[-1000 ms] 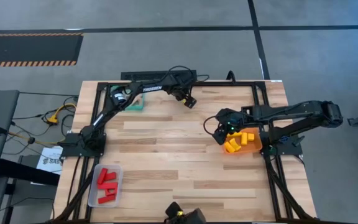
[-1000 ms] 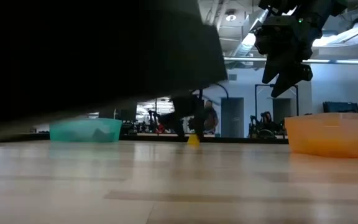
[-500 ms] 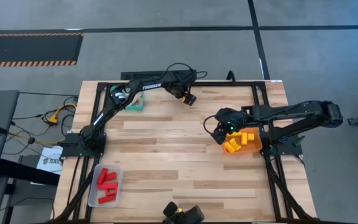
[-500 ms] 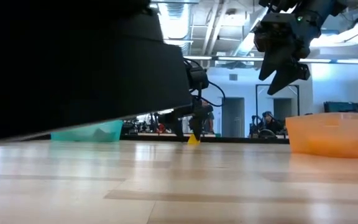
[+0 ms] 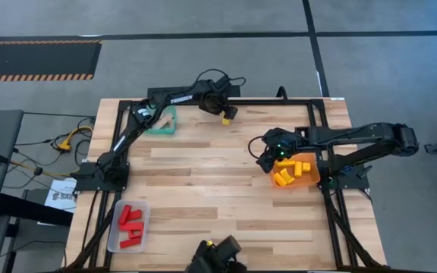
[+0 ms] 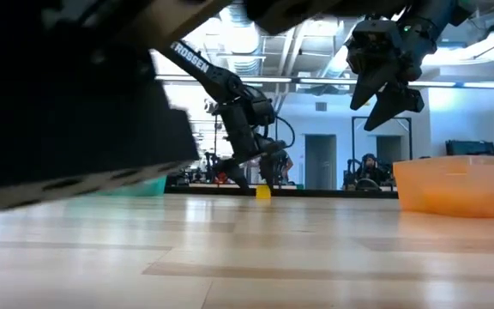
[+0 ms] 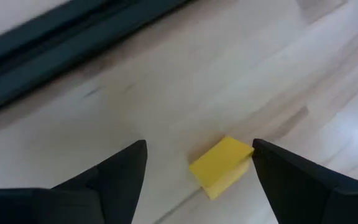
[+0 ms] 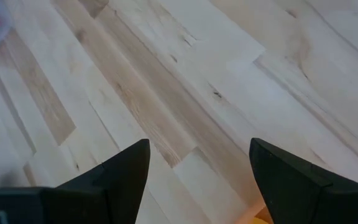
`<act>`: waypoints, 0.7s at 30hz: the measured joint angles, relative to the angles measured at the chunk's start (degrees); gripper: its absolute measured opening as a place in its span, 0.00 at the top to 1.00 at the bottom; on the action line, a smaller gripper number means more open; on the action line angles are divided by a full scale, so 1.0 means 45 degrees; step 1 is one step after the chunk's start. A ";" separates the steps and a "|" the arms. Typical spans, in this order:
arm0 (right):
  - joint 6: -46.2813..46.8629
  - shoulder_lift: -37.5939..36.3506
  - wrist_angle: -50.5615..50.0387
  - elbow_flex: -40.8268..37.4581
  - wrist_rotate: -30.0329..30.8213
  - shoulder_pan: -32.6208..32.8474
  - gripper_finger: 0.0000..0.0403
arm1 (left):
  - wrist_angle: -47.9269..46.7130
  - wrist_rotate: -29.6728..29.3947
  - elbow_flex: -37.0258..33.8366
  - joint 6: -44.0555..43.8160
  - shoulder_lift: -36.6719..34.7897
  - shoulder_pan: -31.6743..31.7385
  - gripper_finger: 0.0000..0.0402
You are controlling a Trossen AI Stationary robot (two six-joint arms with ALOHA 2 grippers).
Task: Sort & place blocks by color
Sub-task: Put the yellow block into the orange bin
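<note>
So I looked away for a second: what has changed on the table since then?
The left gripper swung toward the table's far edge and now hangs open around a lone yellow block; nothing grasped yet. The right gripper stayed open above the orange tray; the red blocks are unchanged.

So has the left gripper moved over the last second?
Yes. In the high view the left gripper has shifted toward the table's far edge, now over the yellow block, jaws open.

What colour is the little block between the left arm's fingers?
Yellow. The block shows best in the left wrist view.
</note>
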 joint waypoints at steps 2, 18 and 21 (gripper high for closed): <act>-0.0005 0.0000 0.0061 0.0000 0.0000 -0.0117 0.27 | -0.0244 0.0473 -0.0004 -0.0047 0.0000 0.0196 0.32; -0.0068 0.0000 0.0369 0.0000 -0.0021 -0.0232 0.27 | -0.1845 0.0811 -0.0097 0.0918 -0.0050 0.0712 0.42; -0.0117 0.0000 0.0365 0.0000 -0.0044 -0.0228 0.27 | -0.2701 0.0763 -0.0092 0.1497 -0.0073 0.0897 0.43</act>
